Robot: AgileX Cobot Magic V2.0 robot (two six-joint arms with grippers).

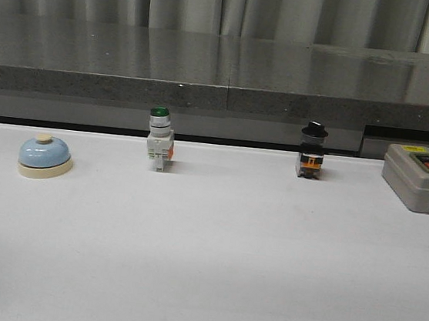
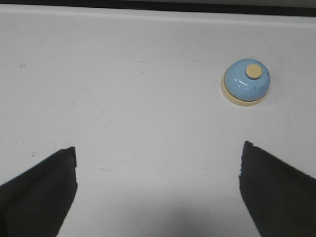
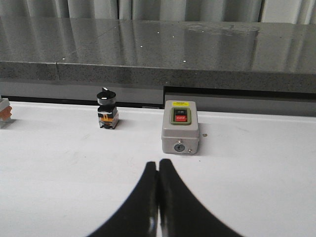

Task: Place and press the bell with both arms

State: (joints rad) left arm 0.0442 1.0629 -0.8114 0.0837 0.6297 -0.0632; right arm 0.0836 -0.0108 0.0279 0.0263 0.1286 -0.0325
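Left tool released over bare bench, right tool clenched, empty; bell untouched far left; pick step pending, next: left tool straddles the dome

Only the fingers of each arm show. The left gripper has two matte black fingers, broad wedges with flat faces and squared, slightly chipped-looking tips. The right gripper has two black fingers with a faint sheen, curved like horns and narrowing to slim rounded points. No cables, screws or markings are visible on either.
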